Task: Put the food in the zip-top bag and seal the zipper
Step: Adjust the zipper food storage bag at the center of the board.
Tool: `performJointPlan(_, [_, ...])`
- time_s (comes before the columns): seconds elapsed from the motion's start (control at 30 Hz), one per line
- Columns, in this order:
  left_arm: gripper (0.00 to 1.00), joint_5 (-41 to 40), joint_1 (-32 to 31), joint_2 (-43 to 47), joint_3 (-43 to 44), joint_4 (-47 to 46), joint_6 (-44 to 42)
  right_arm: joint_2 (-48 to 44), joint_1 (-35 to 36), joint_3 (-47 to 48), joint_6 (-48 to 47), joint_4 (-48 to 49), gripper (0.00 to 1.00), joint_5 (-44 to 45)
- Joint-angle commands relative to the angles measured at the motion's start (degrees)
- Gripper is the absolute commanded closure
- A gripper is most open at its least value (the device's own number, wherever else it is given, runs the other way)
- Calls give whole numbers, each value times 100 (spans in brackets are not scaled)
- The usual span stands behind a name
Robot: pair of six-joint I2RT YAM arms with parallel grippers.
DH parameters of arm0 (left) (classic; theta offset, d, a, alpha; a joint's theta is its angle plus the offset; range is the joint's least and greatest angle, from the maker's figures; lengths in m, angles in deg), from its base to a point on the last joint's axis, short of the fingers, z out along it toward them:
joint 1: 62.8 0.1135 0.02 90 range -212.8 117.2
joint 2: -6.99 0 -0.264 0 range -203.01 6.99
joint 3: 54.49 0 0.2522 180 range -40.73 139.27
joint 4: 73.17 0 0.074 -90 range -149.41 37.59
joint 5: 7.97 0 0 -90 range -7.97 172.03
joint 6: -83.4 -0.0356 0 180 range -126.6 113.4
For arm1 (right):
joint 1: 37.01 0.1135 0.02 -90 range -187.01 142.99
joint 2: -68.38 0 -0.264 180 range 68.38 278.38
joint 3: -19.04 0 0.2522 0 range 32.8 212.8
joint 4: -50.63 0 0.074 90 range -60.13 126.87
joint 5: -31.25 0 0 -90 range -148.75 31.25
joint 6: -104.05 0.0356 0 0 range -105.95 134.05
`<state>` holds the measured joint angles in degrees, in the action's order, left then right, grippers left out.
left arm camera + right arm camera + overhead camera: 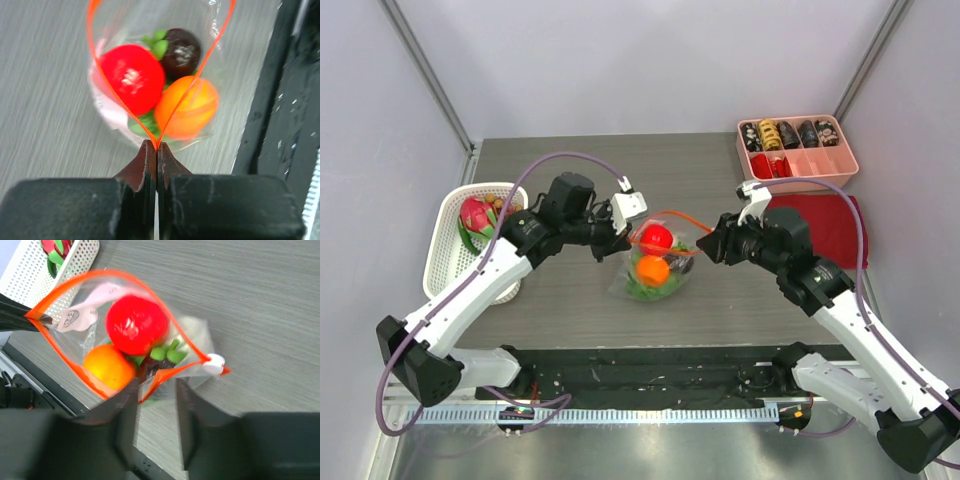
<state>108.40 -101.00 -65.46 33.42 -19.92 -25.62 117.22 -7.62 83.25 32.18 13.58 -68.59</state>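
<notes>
Left pincer (152, 145) is clamped shut on one end of the zipper (100, 273). Right pincer (155, 400) has its jaws apart at the bag (195, 335) mouth, gripping nothing. The bag sits mid-worktop (570, 290), mouth gaping, with the red fruit (136, 325), orange (107, 365) and lettuce (642, 288) inside.

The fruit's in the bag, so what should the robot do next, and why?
Probably move the right hand onto the white slider beside it and close. The red fruit and orange fruit sit inside the zip-top bag, the zipper gapes wide, the left hand pinches its far end, and the right hand is open.
</notes>
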Motion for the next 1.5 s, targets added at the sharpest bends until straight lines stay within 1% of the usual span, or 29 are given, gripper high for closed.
performJointPlan(0.0, [100, 199, 382, 204, -242, -28, -496, 21, -47, 210, -448, -9, 49, 53])
performJointPlan(0.03, [100, 472, 557, 213, -304, -46, -532, -14, -38, 184, -573, -122, 38, 105])
performJointPlan(0.07, [100, 648, 811, 205, -374, -46, -549, -50, -38, 158, -765, -184, 33, 114])
performJointPlan(0.1, [100, 850, 909, 196, -401, -20, -619, -180, -38, 131, -1254, -263, 28, 71])
performJointPlan(0.13, [100, 922, 989, 196, -427, -2, -916, -269, -38, 70, -1616, -421, 21, -77])
performJointPlan(0.2, [100, 1150, 1200, 231, -498, -46, -1198, -567, -47, -88, -2214, -475, 16, -79])
performJointPlan(0.23, [100, 1264, 1270, 257, -550, -72, -1426, -917, -38, -350, -2861, -475, 14, -122])
performJointPlan(0.3, [100, 1388, 1472, 284, -735, -212, -1577, -1270, -38, -728, -3410, -388, 15, -307])
performJointPlan(0.33, [100, 1528, 1525, 257, -761, -204, -1726, -1637, -38, -1217, -3795, -82, 15, -351])
performJointPlan(0.37, [100, 1572, 1621, 231, -779, -196, -1745, -1832, -38, -1483, -3999, 138, 14, -473])
performJointPlan(0.4, [100, 1660, 1666, 144, -762, -143, -1762, -2060, -47, -1756, -4132, 393, 14, -561])
performJointPlan(0.43, [100, 1817, 1701, 126, -753, -117, -1788, -2228, -38, -2281, -4238, 1013, 13, -641])
performJointPlan(0.47, [100, 1932, 1797, 125, -762, -99, -1884, -2499, -38, -2521, -4335, 1332, 13, -737])
performJointPlan(0.5, [100, 2003, 1833, 108, -788, -116, -1938, -2563, -38, -2732, -4344, 1649, 13, -886])
performJointPlan(0.53, [100, 2082, 1885, 195, -919, -177, -1973, -2581, -38, -3082, -4309, 2270, 13, -948])
performJointPlan(0.63, [100, 2057, 1912, 467, -1322, -598, -2201, -2231, -47, -3454, -4081, 3361, 13, -1063])
performJointPlan(0.73, [100, 2030, 1912, 608, -1526, -846, -2237, -1581, -47, -3438, -3695, 4084, 16, -1221])
performJointPlan(0.77, [100, 2030, 1921, 617, -1535, -846, -2237, -1449, -38, -3394, -3589, 4200, 17, -1317])
performJointPlan(0.8, [100, 2047, 1921, 626, -1544, -855, -2228, -1195, -38, -3359, -3266, 4558, 19, -1344])
performJointPlan(0.87, [100, 2100, 1947, 609, -1526, -829, -2237, -974, -38, -3367, -2974, 4902, 19, -1353])
performJointPlan(0.9, [100, 2109, 1956, 600, -1526, -811, -2246, -807, -38, -3402, -2799, 5243, 20, -1362])
performJointPlan(1.1, [100, 2144, 1982, 573, -1465, -705, -2378, -306, -38, -3358, -2657, 6028, 21, -1424])
performJointPlan(1.23, [100, 2109, 1983, 573, -1473, -617, -2448, -6, -38, -3402, -2718, 6389, 26, -1520])
performJointPlan(1.27, [100, 2100, 1983, 565, -1465, -617, -2457, 72, -38, -3393, -2710, 6442, 28, -1564])
performJointPlan(1.3, [100, 2100, 1983, 565, -1465, -609, -2457, 117, -38, -3393, -2701, 6547, 34, -1573])
performJointPlan(1.33, [100, 2100, 1983, 565, -1465, -609, -2457, 152, -38, -3385, -2683, 6600, 37, -1608])
performJointPlan(1.37, [100, 2100, 1991, 565, -1456, -591, -2465, 178, -38, -3385, -2701, 6644, 43, -1626])
performJointPlan(1.4, [100, 2109, 1983, 565, -1456, -582, -2483, 196, -38, -3393, -2718, 6723, 54, -1634])
performJointPlan(1.47, [100, 2091, 1991, 547, -1438, -582, -2474, 275, -47, -3393, -2727, 6785, 58, -1643])
